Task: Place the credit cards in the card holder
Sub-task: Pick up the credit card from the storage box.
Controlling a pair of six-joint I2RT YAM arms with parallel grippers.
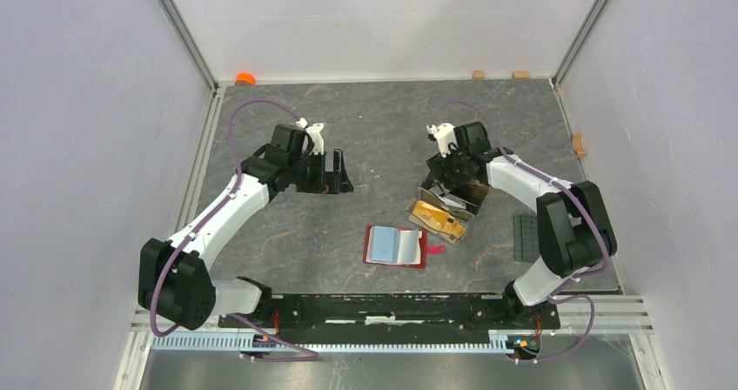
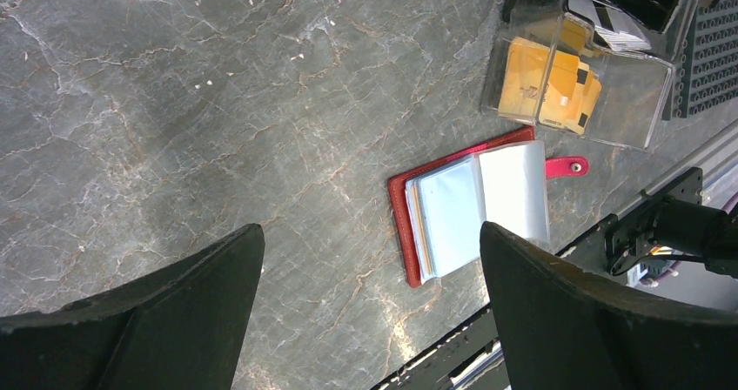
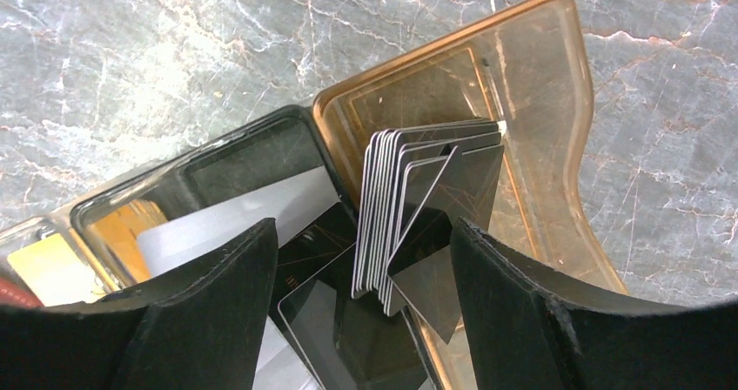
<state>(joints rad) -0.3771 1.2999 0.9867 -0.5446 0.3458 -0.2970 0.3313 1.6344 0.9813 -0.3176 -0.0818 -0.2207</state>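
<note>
The red card holder [image 1: 396, 246] lies open on the table's near middle, with a light blue card face [image 2: 448, 220] on its left page and a clear sleeve on the right. Orange cards [image 1: 438, 218] lie in a clear box [image 2: 640, 103] beside it. A stack of dark cards [image 3: 426, 198] stands on edge in an amber-tinted tray [image 3: 540, 103]. My right gripper [image 3: 361, 229] is open, with its fingers on either side of the dark stack; it also shows in the top view [image 1: 448, 185]. My left gripper [image 1: 335, 174] is open and empty above bare table [image 2: 370, 233].
A dark tray [image 3: 244, 164] with a grey card adjoins the amber one. A dark studded plate [image 1: 525, 236] lies at the right. Tan blocks [image 1: 579, 144] and an orange object [image 1: 245, 78] sit along the back and right edges. A black rail [image 1: 392, 307] runs along the near edge.
</note>
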